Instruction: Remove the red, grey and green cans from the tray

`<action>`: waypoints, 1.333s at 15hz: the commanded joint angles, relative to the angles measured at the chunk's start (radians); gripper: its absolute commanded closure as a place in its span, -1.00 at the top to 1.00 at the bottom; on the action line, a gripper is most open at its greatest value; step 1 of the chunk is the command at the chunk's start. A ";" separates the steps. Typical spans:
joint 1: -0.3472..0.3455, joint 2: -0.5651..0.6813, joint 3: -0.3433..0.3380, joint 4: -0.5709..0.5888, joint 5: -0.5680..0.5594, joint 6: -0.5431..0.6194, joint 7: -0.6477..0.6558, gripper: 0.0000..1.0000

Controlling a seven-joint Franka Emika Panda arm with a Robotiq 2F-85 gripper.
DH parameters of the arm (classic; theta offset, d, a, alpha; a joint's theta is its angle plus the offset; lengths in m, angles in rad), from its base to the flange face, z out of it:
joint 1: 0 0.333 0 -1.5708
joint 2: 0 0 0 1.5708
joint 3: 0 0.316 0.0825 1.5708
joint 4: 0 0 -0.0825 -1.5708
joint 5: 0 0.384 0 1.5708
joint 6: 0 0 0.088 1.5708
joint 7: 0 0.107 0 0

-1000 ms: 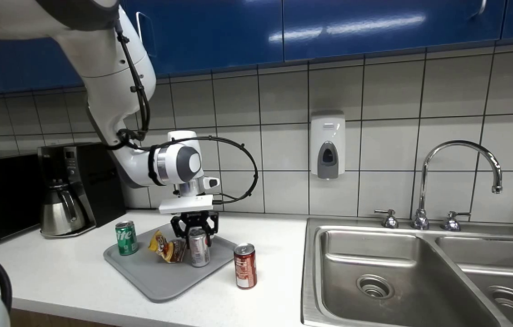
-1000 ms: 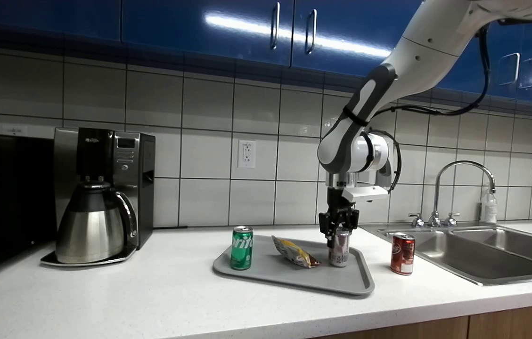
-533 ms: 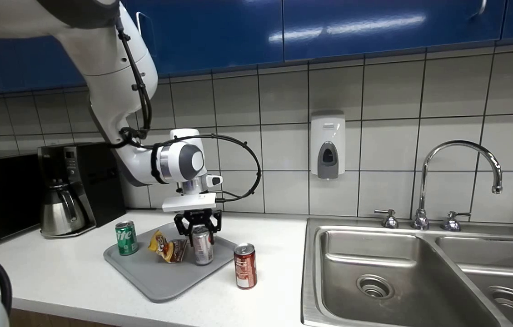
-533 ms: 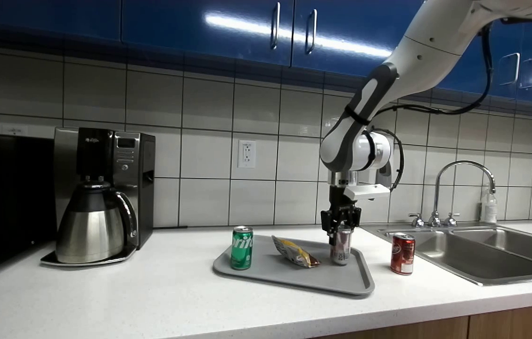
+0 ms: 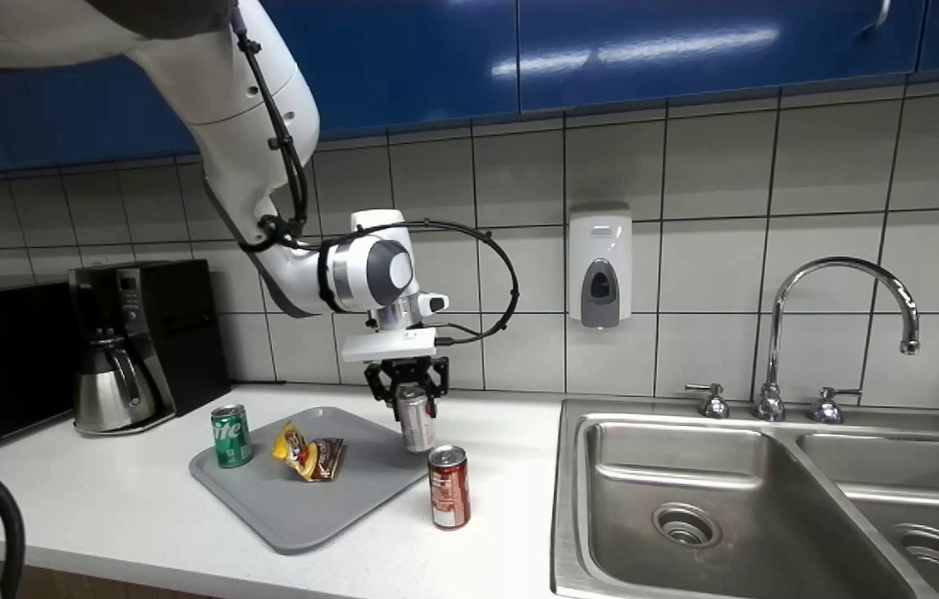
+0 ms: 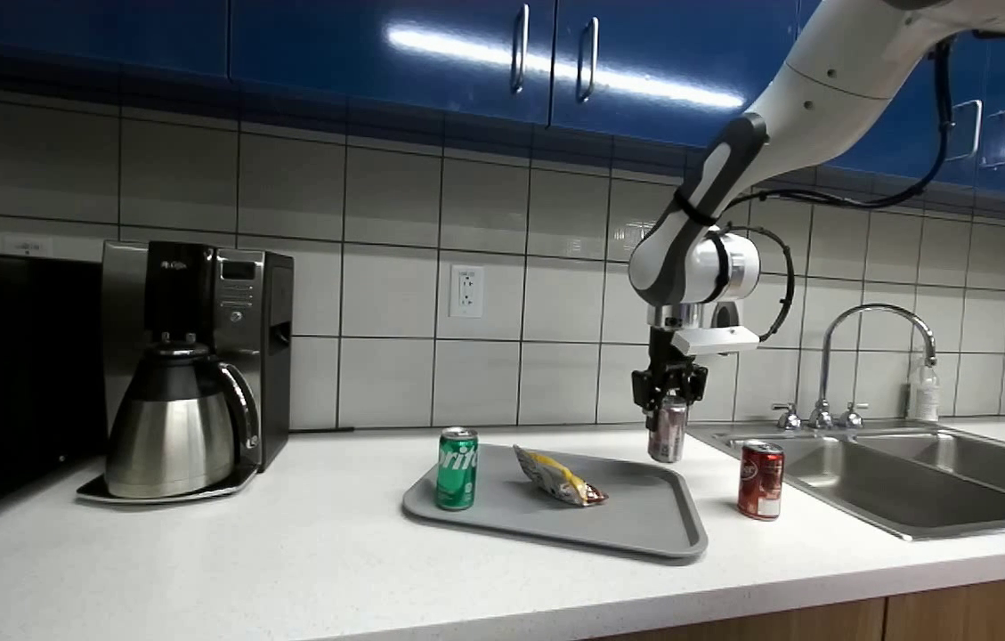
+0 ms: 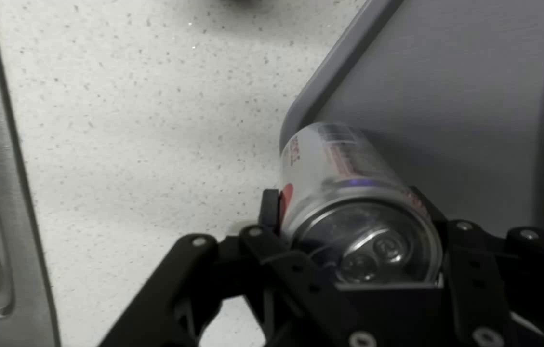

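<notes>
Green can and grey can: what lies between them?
A snack packet, lying on the tray, is between the green can and the grey can held in the gripper; both exterior views show it.

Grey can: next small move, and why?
Probably shift the grey can a little toward the sink before lowering: the pincer grips it, and in the wrist view it overlaps the tray's rim, with counter showing between tray and sink.

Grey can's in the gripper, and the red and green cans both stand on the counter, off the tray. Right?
Not the green can: it stands on the tray, as both exterior views show. The rest is right: grey can in the gripper, red can on the counter.
</notes>
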 commanded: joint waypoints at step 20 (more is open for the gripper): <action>-0.082 0.120 -0.099 0.148 -0.008 -0.064 0.158 -0.23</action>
